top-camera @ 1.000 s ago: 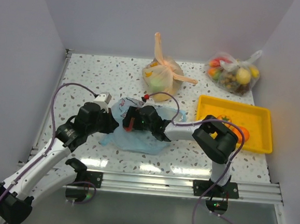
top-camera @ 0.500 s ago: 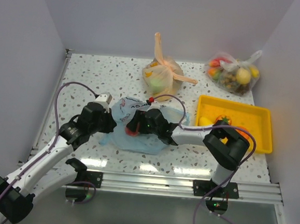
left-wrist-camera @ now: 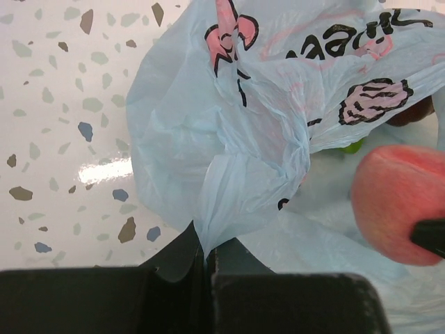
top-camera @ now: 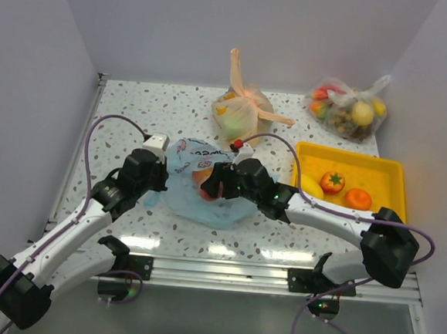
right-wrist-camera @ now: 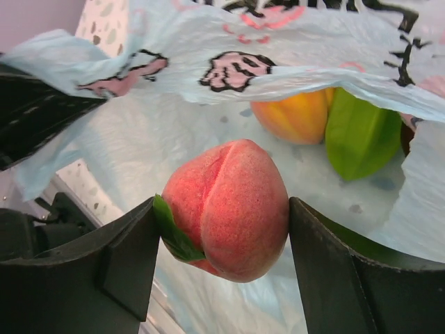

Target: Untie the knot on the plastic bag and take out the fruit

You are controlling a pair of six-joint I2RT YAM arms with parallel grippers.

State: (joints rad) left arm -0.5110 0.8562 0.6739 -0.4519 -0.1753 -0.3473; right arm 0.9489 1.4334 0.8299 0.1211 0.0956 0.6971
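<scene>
Right gripper is clamped on a pink peach, one black finger pressed to each side of it, with a green leaf showing at the fruit's lower left. The peach hangs in the gaping mouth of the plastic bag, above the bag's pale blue floor.

Left gripper, at the bottom centre of its wrist view, has its fingers closed together on a gathered fold of the same bag's thin blue plastic. The film rises from the pinch toward the upper right of the frame. The peach shows at the right edge of that view.

Deeper in the bag, under its printed upper lip, lie an orange-yellow fruit and a green piece, touching each other. A dark fruit is just visible at the right edge.

From above, the bag lies at the centre of the speckled table, between the two grippers. To its right sits a yellow tray holding a yellow fruit, a tomato and an orange.

Toward the top of the frame stand a knotted orange bag and, at upper right, a clear bag full of fruit.
</scene>
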